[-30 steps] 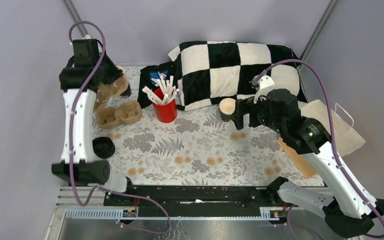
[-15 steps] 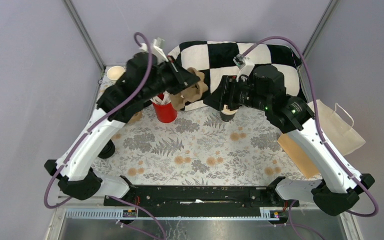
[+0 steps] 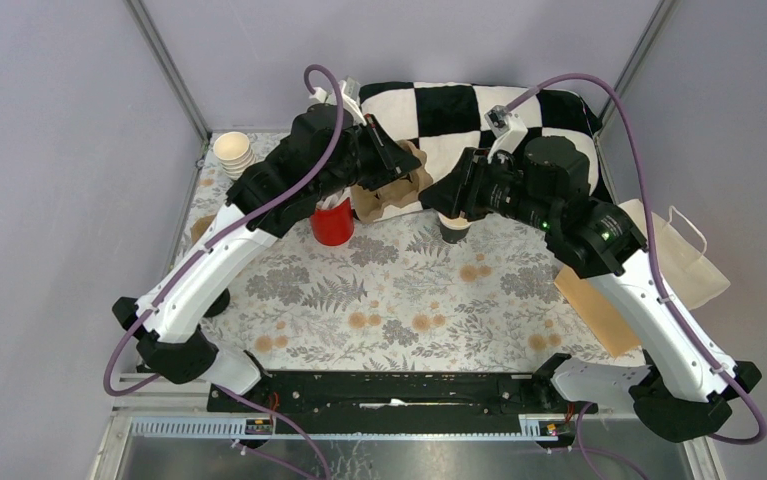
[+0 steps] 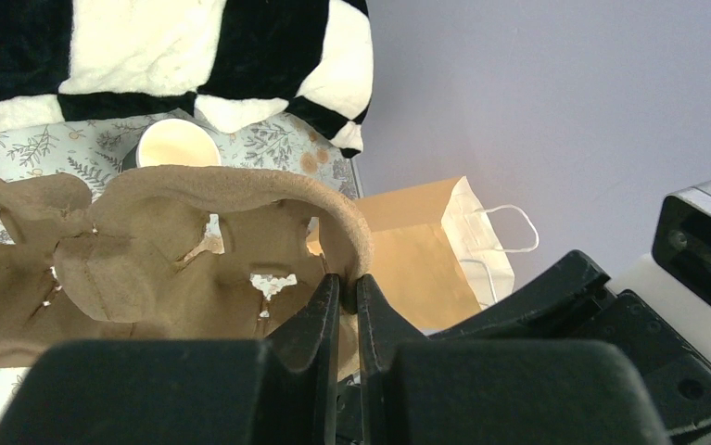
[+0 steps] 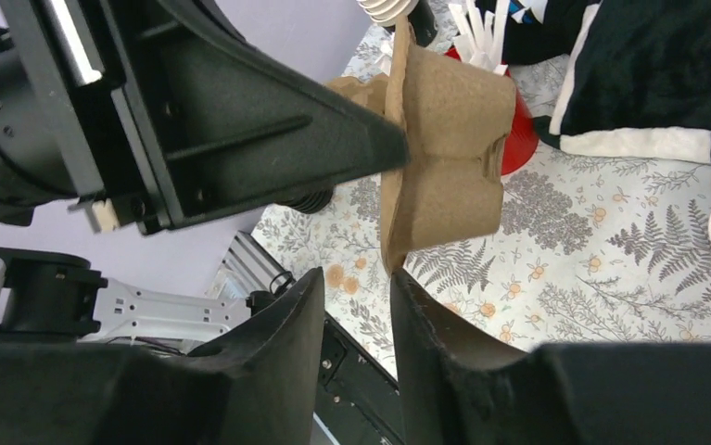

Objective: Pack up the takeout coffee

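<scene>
1. Left claw: it is pinching nearly closed on the thin rim of a pulp cup carrier. The carrier is hanging in the air, tipped on edge, over the back of the counter.
2. Right claw: it is standing slightly parted and gripping nothing. In the wrist view the carrier's lower corner is hanging at 12 o'clock of the gap, not between the fingers.
3. Takeout coffee: it is sitting upright on the counter at about 2 o'clock from centre, directly under the right wrist. Its mouth is showing open, with no lid on it.
4. Neighbours: a red cup of sticks is standing at 10 o'clock, close below the carrier. A paper bag is lying at the 3 o'clock edge.
5. Hazard, missed handover: the right claw may close beside the corner instead of on it. The carrier would then be swinging from one pinch, or dropping onto the coffee.
6. Hazard, spill: the right arm is hovering over an unlidded cup. A low sweep by arm or carrier risks tipping it.
7. Hazard, tearing: the pulp rim is likely soft. Two claws pulling against each other may bend or rip it.
8. Hazard, crowding: both arms are converging on one spot, risking contact with each other or with the sticks.
</scene>
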Robot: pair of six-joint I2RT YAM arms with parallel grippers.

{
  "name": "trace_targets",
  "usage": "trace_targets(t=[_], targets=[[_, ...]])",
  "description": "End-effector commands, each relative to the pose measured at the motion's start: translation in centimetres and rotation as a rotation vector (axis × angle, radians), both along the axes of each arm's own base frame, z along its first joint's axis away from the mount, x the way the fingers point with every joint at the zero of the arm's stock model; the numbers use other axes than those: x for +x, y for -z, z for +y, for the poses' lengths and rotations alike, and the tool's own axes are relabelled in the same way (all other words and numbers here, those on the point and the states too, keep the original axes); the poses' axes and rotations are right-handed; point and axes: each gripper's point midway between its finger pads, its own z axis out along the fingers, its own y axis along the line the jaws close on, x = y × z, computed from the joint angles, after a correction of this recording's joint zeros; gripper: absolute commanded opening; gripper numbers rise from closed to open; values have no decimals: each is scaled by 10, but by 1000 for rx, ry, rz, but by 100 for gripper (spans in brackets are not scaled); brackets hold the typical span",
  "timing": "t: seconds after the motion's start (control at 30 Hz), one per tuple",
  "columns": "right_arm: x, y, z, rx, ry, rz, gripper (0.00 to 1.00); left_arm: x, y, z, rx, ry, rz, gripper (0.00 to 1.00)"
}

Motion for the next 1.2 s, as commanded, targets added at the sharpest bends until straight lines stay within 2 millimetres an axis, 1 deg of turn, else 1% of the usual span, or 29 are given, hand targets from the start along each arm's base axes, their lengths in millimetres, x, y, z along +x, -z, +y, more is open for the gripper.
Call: trace_targets(t=[0.0, 0.13, 0.23, 0.33, 0.63, 0.67, 0.73, 0.77, 0.8, 0.87, 0.97, 1.07, 1.1, 1.17], targets=[[16, -12, 3, -5, 43, -44, 38, -5, -20, -7, -31, 44, -49, 0], [23, -11, -3, -25, 86, -65, 38, -6, -18, -7, -18, 54, -51, 0], [27, -5, -3, -50, 95, -58, 34, -5, -15, -9, -15, 61, -46, 0], [31, -1, -6, -66, 121, -50, 29, -9, -13, -15, -14, 95, -36, 0], [38, 12, -4, -102, 144, -27, 26, -8, -10, -22, -12, 115, -21, 0], [39, 13, -5, -114, 148, -28, 24, -8, -10, -23, -14, 119, -21, 0], [40, 16, -7, -136, 163, -25, 11, -8, -12, -26, -16, 127, -23, 0], [41, 17, -8, -146, 173, -25, 7, -9, -13, -27, -16, 127, -25, 0], [41, 19, -8, -153, 174, -24, 6, -9, -13, -27, -15, 128, -26, 0], [42, 22, -11, -164, 188, -25, 0, -9, -15, -28, -16, 131, -27, 0], [40, 24, -17, -165, 220, -20, 0, -9, -17, -29, -18, 138, -33, 0], [37, 23, -26, -157, 264, 1, 0, -10, -18, -27, -16, 137, -40, 5], [36, 23, -31, -154, 286, 10, 0, -10, -19, -27, -16, 139, -42, 9], [35, 22, -40, -144, 328, 16, 0, -12, -22, -24, -18, 139, -51, 21]])
